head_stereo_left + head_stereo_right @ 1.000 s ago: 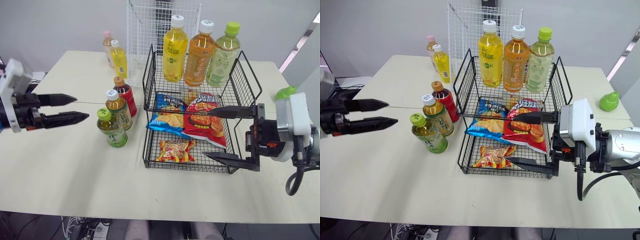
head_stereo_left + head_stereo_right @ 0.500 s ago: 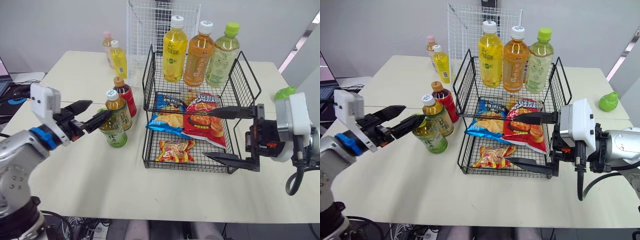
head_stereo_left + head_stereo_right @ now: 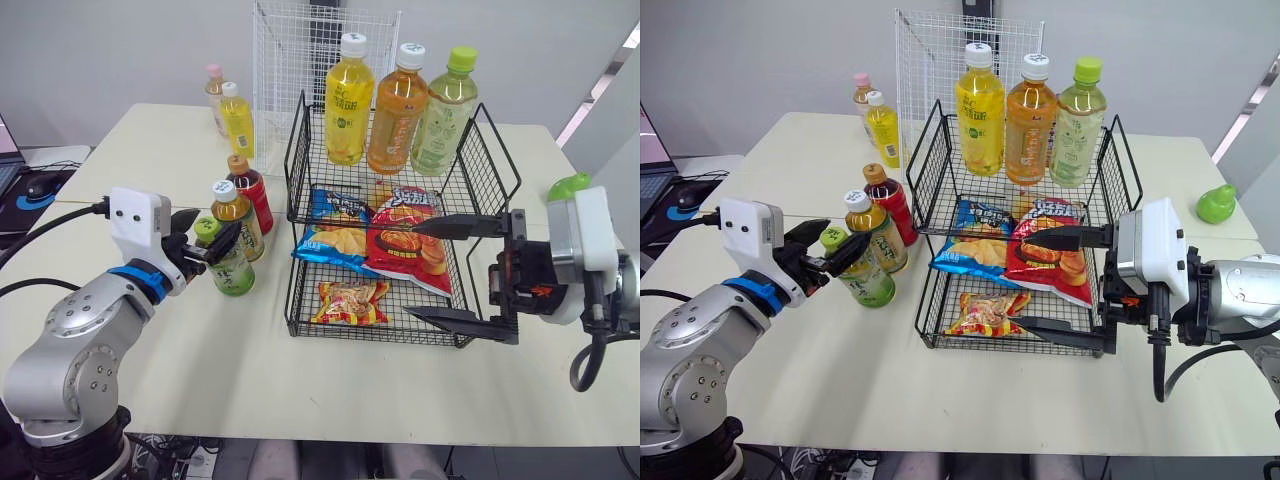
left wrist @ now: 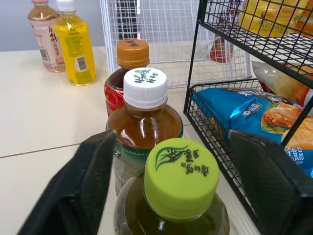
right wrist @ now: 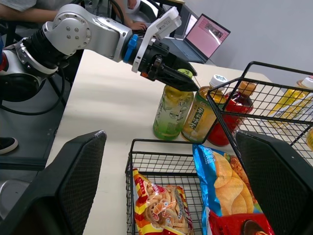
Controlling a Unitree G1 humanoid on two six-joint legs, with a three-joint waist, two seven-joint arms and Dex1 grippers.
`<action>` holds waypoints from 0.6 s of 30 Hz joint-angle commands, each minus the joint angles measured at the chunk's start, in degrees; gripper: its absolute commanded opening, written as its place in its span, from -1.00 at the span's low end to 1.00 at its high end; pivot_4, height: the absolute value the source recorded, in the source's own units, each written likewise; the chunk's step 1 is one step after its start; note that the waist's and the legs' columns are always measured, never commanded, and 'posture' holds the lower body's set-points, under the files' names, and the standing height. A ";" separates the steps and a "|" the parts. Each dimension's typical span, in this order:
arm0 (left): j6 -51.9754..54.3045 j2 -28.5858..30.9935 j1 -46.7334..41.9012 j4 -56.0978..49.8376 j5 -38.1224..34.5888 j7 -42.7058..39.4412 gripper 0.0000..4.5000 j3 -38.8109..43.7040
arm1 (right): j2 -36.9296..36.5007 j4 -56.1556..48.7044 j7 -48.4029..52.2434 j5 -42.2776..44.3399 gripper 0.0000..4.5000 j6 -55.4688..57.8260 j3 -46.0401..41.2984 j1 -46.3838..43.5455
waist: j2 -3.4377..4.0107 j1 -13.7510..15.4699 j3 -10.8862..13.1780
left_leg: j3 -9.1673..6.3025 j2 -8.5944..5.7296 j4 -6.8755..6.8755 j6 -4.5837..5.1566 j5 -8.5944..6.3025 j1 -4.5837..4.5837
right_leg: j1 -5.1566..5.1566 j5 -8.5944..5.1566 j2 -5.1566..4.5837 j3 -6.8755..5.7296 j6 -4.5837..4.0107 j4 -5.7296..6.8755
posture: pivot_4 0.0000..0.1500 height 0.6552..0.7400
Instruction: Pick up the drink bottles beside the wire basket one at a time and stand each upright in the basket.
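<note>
Black fingers of your left gripper (image 3: 208, 230) sit spread on either side of the lid of the green-cap bottle (image 3: 230, 268), with a gap on both sides, so they grip nothing. That bottle stands upright on the table (image 3: 150, 350), just off the basket (image 3: 296, 300) at its nine o'clock. Your right gripper (image 3: 1020, 281) is spread wide and empty at the basket's four o'clock, its fingers lying across the front of the lower shelf. A small snack bag (image 3: 350, 300) lies on the bottom shelf, with a blue bag (image 3: 335, 232) and a red bag (image 3: 410, 235) behind it. At the green-cap bottle's one o'clock, right against it, stands the white-cap bottle (image 3: 240, 215), and beyond that the red bottle (image 3: 255, 190). On the top shelf three tall bottles stand upright: yellow (image 3: 350, 100), orange (image 3: 397, 110) and pale green (image 3: 445, 110). Farther off, at the basket's eleven o'clock, a small yellow bottle (image 3: 237, 120) and a pink bottle (image 3: 214, 95) stand side by side.
</note>
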 commanded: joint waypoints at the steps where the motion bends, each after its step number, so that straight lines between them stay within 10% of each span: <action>1: -1.28 -0.25 0.24 -1.51 -0.67 1.43 0.14 -0.04 | 0.07 -0.40 0.02 0.40 1.00 -0.61 -1.29 -0.83 | 0.00 0.00 0.00 | 0.01 0.00 0.00 0.00 0.00 0.03 | 0.02 0.00 0.00 0.01 0.00 -0.01 | 1.00 0.91; 5: -1.82 0.66 0.82 -1.94 -1.23 1.14 -0.38 0.21 | 0.23 -0.11 -0.14 0.09 1.00 -0.79 -1.49 -0.97 | 0.00 0.00 0.00 | 0.03 0.00 -0.07 0.00 -0.01 0.27 | 0.28 -0.01 0.00 0.02 0.00 -0.11 | 1.00 0.91; 14: -4.34 13.08 0.17 0.72 -7.52 -11.26 -0.40 5.81 | 1.18 2.32 -0.75 -3.66 1.00 -2.13 -1.28 -3.43 | -0.02 -0.06 0.03 | 0.03 0.04 -0.16 -0.01 -0.02 0.33 | 0.28 -0.03 0.01 0.02 -0.02 -0.17 | 1.00 0.91; 18: -0.79 27.62 -8.54 11.72 -12.71 -21.26 -0.40 8.38 | 1.48 4.17 -1.01 -4.96 1.00 -2.10 -1.01 -5.04 | -0.11 0.04 0.09 | -0.02 0.05 -0.18 -0.01 -0.02 0.34 | 0.26 -0.09 0.03 -0.05 -0.10 -0.18 | 1.00 0.91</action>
